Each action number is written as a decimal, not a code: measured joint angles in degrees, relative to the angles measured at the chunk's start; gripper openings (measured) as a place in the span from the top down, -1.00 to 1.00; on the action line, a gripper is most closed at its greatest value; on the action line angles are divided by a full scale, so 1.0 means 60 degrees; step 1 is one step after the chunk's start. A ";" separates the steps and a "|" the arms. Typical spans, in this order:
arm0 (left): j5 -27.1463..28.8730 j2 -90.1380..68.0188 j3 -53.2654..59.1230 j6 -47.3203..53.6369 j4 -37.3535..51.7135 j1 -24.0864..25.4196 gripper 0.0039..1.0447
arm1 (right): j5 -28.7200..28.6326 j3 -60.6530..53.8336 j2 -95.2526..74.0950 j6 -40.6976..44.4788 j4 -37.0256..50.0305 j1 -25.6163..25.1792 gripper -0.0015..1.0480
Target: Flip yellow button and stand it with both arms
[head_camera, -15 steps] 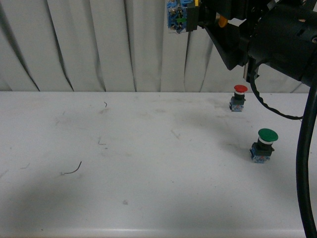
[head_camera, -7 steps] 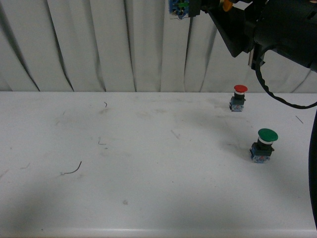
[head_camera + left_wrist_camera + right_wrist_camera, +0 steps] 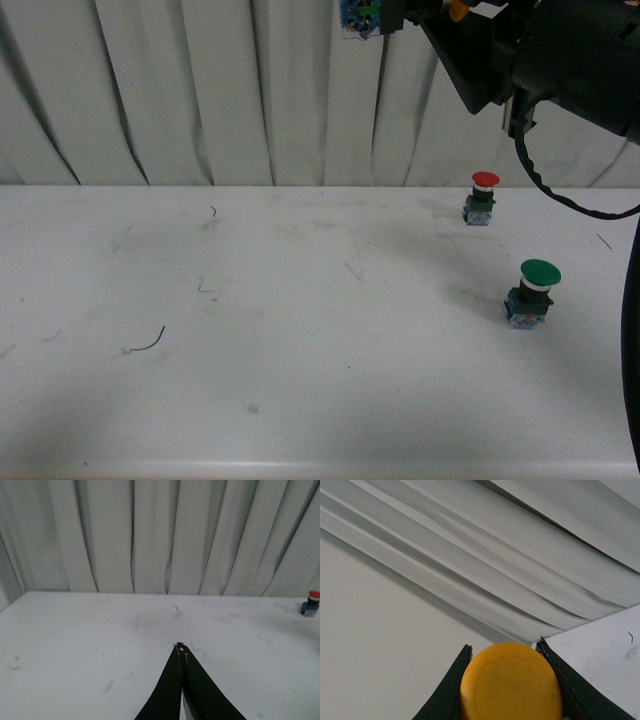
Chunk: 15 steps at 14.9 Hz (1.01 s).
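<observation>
Nearest the front edge of the white desk (image 3: pixel 300 400), toward its left side, a thin dark strand (image 3: pixel 147 343) is lying among faint scuffs. The left gripper (image 3: pixel 181 647) is hovering over the desk with its two black fingers pressed together tip to tip, clenched. Near the right edge, a green-capped button (image 3: pixel 535 291) is standing upright on its blue-grey block. Further back, close to the far edge, a smaller red-capped button (image 3: pixel 483 196) is also standing upright, well apart from the green one. Behind the desk a pleated white curtain (image 3: pixel 200 90) is hanging. High above the far right part of the desk, in front of that curtain, the bulky black right arm (image 3: pixel 580 60) is reaching in, and the right gripper (image 3: pixel 504 645) is grasping the yellow button (image 3: pixel 510 685). The button is lifted clear of the desk, its round cap sitting between the two fingers (image 3: pixel 452 690) and facing the wrist camera. In the front view its blue contact block is sticking out sideways beyond the gripper.
</observation>
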<state>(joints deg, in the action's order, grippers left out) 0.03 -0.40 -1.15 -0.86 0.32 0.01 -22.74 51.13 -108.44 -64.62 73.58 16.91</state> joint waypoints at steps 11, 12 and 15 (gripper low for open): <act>0.0000 -0.0015 0.0098 0.0004 -0.0087 0.0000 -0.13 | 0.1916 0.0342 0.0113 0.3781 -0.4197 -0.0346 0.33; 0.0000 -0.0015 0.0098 0.0004 -0.0087 0.0000 -0.37 | 0.2481 0.0525 0.0149 0.5060 -0.4951 -0.0554 0.33; 0.0000 -0.0015 0.0098 0.0015 -0.0087 0.0000 -0.89 | 0.4393 0.1275 0.0164 0.8488 -0.6342 -0.1253 0.33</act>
<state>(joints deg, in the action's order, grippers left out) 0.03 -0.49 -0.56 -0.78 -0.21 0.01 3.62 58.78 -107.46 -13.69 35.53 9.39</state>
